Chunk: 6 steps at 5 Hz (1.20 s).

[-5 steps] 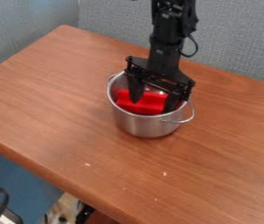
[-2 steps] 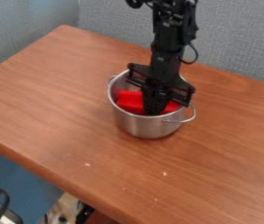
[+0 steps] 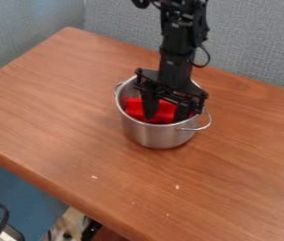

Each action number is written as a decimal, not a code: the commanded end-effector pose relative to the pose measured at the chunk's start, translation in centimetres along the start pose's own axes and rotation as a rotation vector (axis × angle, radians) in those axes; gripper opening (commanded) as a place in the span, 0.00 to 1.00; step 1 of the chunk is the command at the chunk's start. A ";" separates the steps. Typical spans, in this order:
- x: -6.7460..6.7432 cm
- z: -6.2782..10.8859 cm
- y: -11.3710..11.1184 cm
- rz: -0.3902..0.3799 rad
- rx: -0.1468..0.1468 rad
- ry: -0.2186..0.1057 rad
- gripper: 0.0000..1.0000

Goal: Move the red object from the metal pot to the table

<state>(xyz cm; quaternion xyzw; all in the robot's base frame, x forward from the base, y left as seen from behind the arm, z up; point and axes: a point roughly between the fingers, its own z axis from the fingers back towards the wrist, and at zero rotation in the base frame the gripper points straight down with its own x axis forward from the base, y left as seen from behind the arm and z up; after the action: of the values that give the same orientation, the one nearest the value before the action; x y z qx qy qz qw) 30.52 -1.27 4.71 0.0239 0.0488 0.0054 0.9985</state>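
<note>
so the fingers (image 3: 165,102) are spread wide and dipped into the metal pot (image 3: 161,131) (near the surface's (image 3: 56,104) middle), straddling the red object (image 3: 137,107) inside, though whether they grip it is unclear.

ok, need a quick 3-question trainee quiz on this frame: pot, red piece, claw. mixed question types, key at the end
1. True or false: the red object already lies on the table.
2. Where does the claw stand?
A. above bare wood to the left of the pot
B. reaching down into the metal pot
C. lifted high above the pot
3. Fill in: the claw's jaws are ____ (open / shut).

Key:
1. False: it is inside the pot.
2. B
3. open; the fingers stand apart on either side of the red object, and the picture does not show a firm grip.
</note>
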 end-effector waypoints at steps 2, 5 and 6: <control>0.4 1.3 0.5 0.017 -0.010 -0.047 0.00; 0.2 2.1 0.5 0.016 -0.035 -0.048 0.00; 0.1 2.3 0.4 0.015 -0.042 -0.050 0.00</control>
<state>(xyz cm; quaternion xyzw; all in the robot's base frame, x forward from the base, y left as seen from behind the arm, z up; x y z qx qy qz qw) 30.11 -1.32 4.74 0.0069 0.0626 0.0073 0.9980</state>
